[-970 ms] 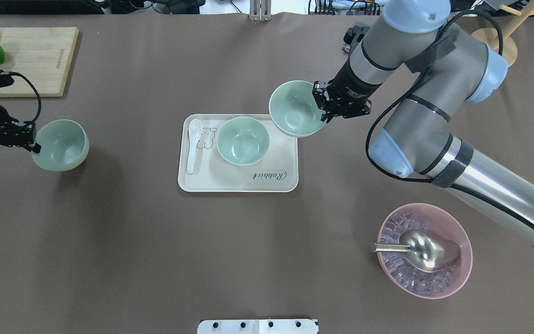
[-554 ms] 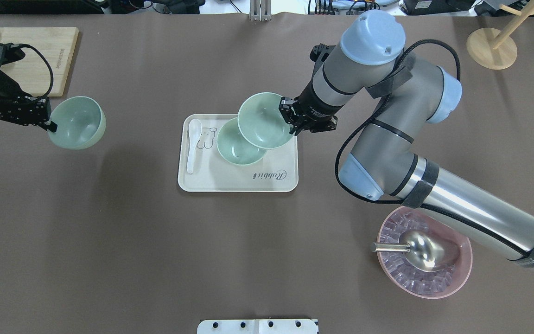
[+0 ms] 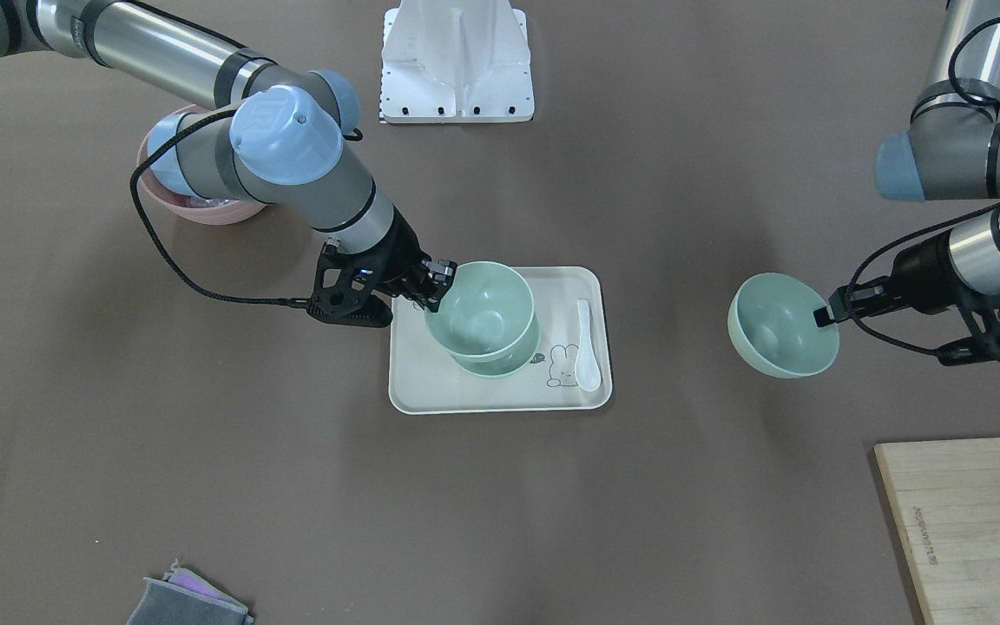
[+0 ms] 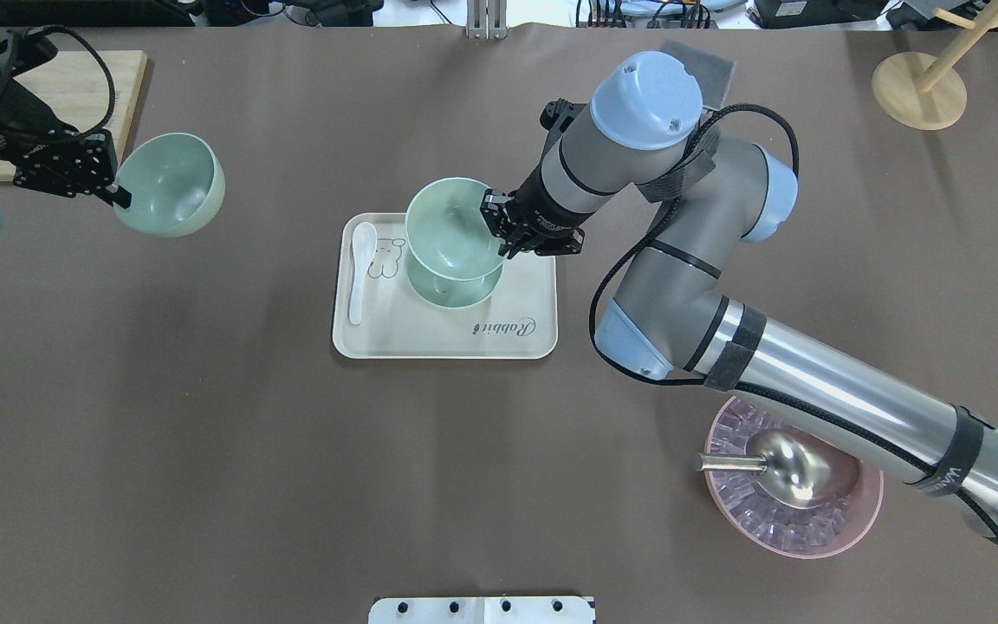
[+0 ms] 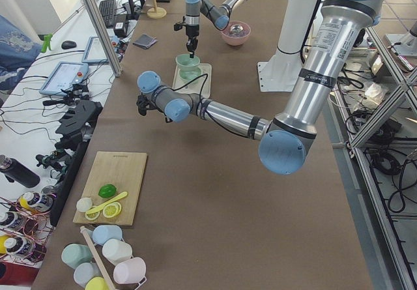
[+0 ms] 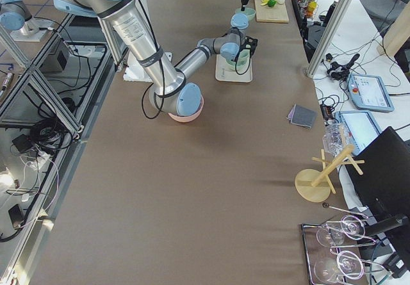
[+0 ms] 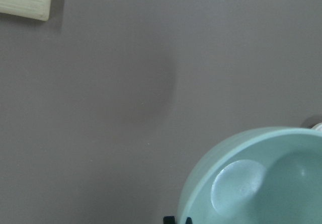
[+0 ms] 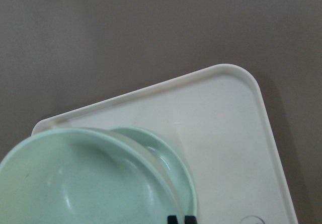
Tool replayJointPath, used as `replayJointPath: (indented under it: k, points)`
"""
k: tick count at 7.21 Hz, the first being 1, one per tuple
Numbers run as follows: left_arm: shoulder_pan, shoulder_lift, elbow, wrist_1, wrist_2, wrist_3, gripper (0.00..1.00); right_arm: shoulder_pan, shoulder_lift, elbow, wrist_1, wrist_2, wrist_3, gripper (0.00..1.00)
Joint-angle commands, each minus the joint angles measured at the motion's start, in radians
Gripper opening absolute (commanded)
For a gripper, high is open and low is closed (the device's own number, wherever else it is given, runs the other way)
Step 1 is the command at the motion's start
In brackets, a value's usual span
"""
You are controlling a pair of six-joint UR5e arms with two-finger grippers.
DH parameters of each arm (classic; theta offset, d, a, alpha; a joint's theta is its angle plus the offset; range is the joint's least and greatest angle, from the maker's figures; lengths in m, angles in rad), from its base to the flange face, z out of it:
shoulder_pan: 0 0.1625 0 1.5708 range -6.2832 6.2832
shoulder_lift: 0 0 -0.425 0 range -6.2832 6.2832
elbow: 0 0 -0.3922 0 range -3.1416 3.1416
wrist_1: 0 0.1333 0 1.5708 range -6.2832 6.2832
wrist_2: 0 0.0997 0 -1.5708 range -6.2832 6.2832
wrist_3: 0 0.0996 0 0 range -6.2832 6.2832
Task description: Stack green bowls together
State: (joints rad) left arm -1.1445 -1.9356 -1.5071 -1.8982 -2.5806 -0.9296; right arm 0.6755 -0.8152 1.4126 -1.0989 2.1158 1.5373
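The upper green bowl, the lower green bowl and the left green bowl all look like smooth, matt plastic with a faint sheen inside. The cream tray is smooth plastic too, and the white spoon is glossier. The table has a flat, matt brown covering, the cutting board is pale wood with visible grain, the pink bowl is opaque plastic, its scoop is mirror-bright polished metal, and the right arm shows brushed metal tubes with matt blue-grey caps.
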Motion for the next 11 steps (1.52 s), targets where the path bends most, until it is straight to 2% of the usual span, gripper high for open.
replayJointPath:
  k: [1,2,4,6,8,9,11]
  points:
    - [0.008,-0.080,-0.001,-0.001,-0.003,-0.156,0.00,-0.013,0.004,-0.049,0.094,0.003,0.038,1.00]
    - [0.018,-0.123,-0.004,-0.002,-0.003,-0.235,0.00,-0.002,-0.002,-0.023,0.094,0.019,0.043,1.00]
    - [0.107,-0.195,-0.001,-0.009,0.014,-0.366,0.00,0.138,-0.040,0.000,0.091,0.218,0.030,1.00]
    - [0.230,-0.259,-0.001,-0.010,0.121,-0.457,0.00,0.295,-0.158,0.046,0.085,0.369,-0.079,1.00]
    - [0.297,-0.301,-0.010,-0.010,0.146,-0.538,0.00,0.372,-0.237,0.039,0.079,0.404,-0.208,1.00]
    - [0.343,-0.302,-0.021,-0.010,0.190,-0.540,0.00,0.401,-0.278,0.037,0.079,0.408,-0.291,1.00]
    - [0.365,-0.315,-0.009,-0.013,0.197,-0.535,0.00,0.440,-0.318,0.026,0.077,0.414,-0.387,1.00]
